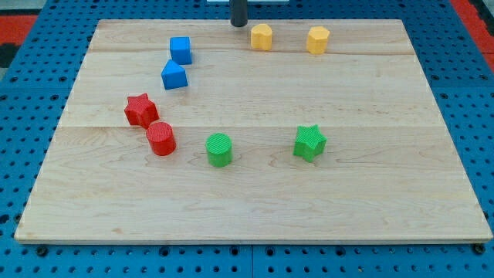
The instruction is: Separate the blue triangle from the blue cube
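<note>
Straight dark rod, my tip [239, 25] rounded

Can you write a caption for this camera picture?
My tip is moving at the board's top edge, right of the blue cube and blue triangle.

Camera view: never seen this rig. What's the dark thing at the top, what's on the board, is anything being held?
There is one picture, from a single camera that looks down at an angle on a wooden board lying on a blue pegboard.

The dark thing is the lower end of a rod on a robot arm. It has no gripper, so nothing is held; it only pushes blocks by sliding. My tip is at the view's top edge, just left of the yellow blocks and right of the blue ones, touching none.

Blocks:
- blue cube, with the blue triangle close below it
- red star and red cylinder, close together
- green cylinder and green star
- two yellow blocks
</note>
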You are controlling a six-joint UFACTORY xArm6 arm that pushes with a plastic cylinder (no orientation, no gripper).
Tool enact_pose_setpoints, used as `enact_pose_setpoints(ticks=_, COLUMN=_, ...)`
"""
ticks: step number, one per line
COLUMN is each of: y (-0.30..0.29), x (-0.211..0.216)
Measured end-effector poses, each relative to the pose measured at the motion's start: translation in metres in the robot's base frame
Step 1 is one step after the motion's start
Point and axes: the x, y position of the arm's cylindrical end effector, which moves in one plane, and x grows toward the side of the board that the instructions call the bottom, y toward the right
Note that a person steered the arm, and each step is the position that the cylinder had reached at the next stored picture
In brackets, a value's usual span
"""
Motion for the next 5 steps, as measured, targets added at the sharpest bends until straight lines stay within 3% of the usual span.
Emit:
enact_pose_setpoints(ticks=3, y=0.172, x=0.006)
enact_pose_setpoints(ticks=4, y=0.279, x=0.021)
enact_pose_setpoints(ticks=5, y=0.205, x=0.099)
